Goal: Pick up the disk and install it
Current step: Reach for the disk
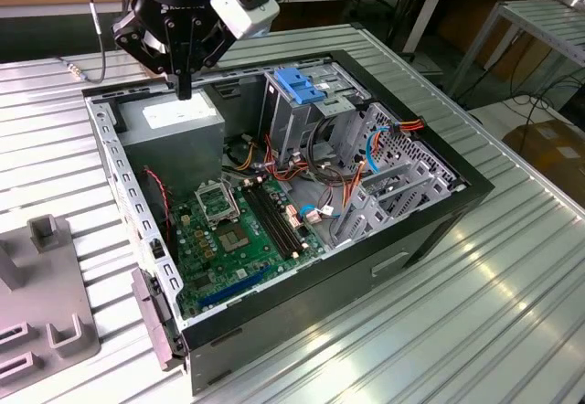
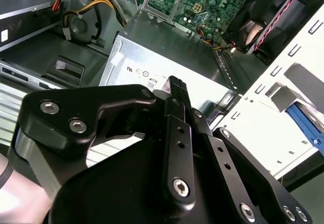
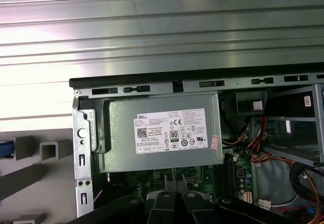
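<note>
In the exterior view, the gripper (image 1: 184, 89) is hovering just above the power supply (image 1: 178, 125) inside the open case (image 1: 366, 267), its fingers pressing together on nothing. In the second wrist view, the clenched fingers (image 2: 176, 97) are pointing at the supply's top, and a blue edge (image 2: 305, 124) is lying beyond the case wall. In the first wrist view, that blue edge (image 3: 5, 149) is sitting by a grey fixture (image 3: 48, 150) outside the case. I cannot tell whether it is the disk.
</note>
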